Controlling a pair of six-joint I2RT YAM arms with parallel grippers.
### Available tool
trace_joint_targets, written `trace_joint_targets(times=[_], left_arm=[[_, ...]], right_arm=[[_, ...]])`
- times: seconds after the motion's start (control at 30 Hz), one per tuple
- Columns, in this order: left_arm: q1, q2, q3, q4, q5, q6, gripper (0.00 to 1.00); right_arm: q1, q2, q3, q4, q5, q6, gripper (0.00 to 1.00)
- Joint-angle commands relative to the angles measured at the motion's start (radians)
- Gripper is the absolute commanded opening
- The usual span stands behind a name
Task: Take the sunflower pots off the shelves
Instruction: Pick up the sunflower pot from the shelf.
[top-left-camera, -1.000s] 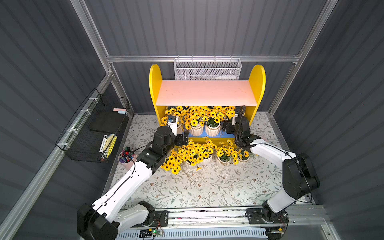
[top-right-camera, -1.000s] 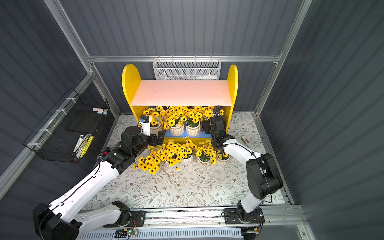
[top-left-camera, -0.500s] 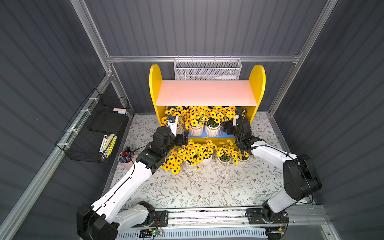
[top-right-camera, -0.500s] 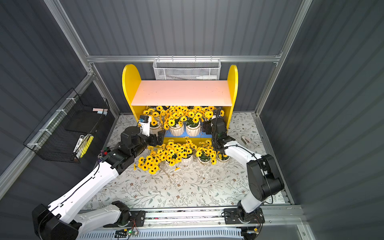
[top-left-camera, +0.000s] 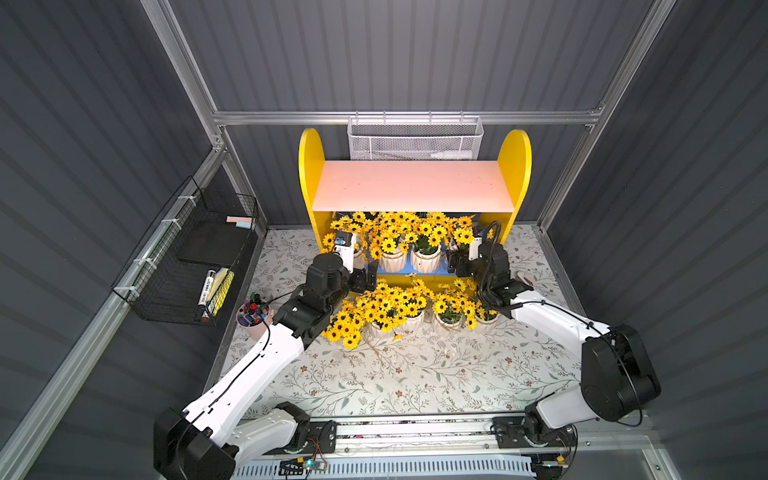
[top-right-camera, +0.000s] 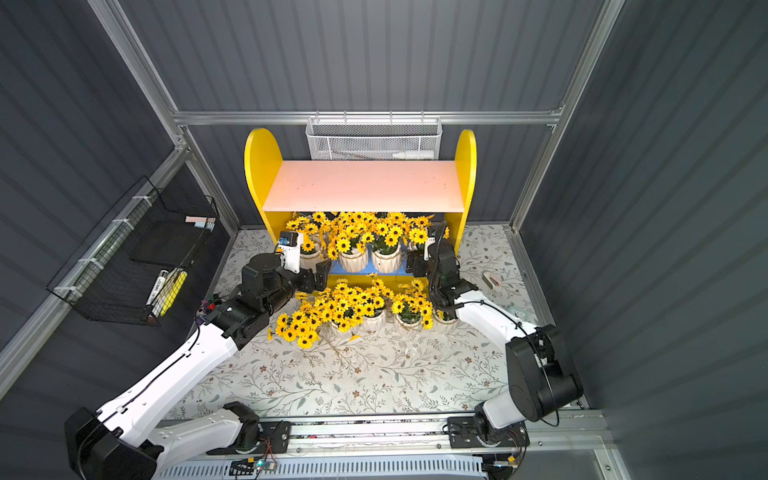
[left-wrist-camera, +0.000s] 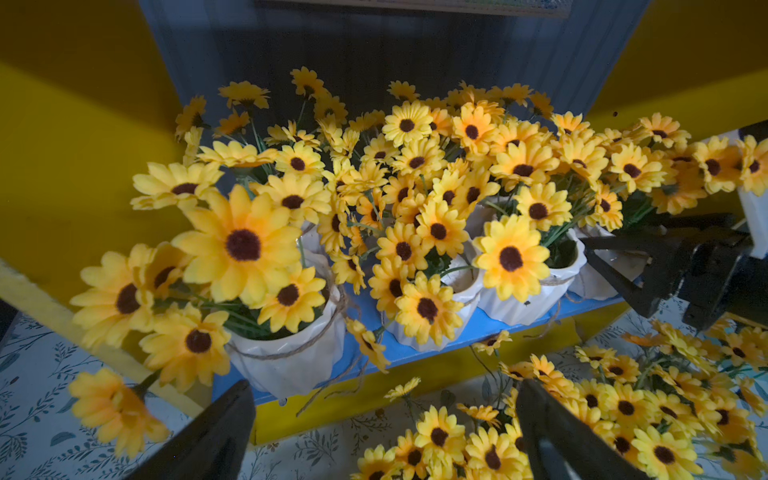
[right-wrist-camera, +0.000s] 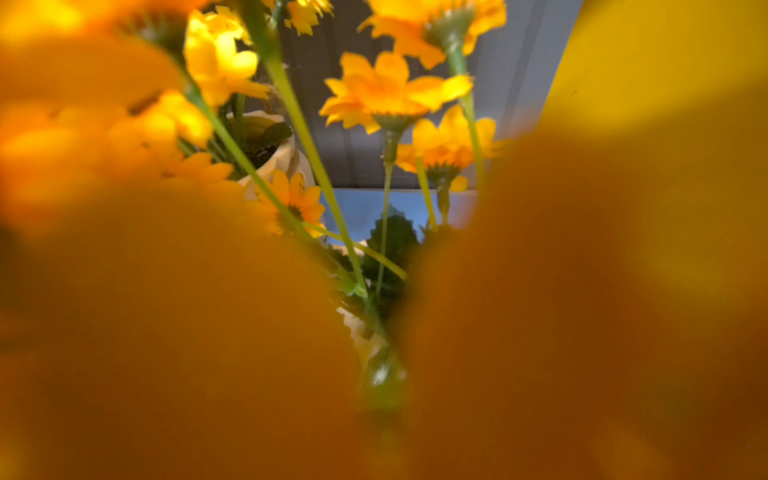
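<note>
Blue board (left-wrist-camera: 368, 305) bears sunflower pots (left-wrist-camera: 291, 361), right pincer (top-left-camera: 452, 262) at one.

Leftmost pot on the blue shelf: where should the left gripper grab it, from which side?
Grip the pot across its bare ribbed wall, coming level from the open front: flowers crowd its top, the pink board sits overhead, the yellow side panel flanks it.

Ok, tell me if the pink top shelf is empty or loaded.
Empty. In both top views the pink upper board is bare; shelved sunflower pots stand on the blue lower board.
</note>
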Motion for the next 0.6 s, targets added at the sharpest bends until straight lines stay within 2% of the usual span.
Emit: trace_joint_targets(times=[0.0,0.33,0.57], left_arm=[[0.007,-0.021,-0.012,0.018,0.020,0.000,0.99],[0.007,-0.017,-0.016,0.025,0.034,-0.005,1.00],[0.007,-0.019,-0.016,0.026,0.035,-0.002,0.99]], right_arm=[[-0.019,-0.042,-0.036,-0.024,0.082,0.015,0.00],[-0.017,-0.115,-0.110,0.035,0.082,-0.008,0.00],[-0.017,-0.141,-0.146,0.080,0.019,-0.023,0.00]])
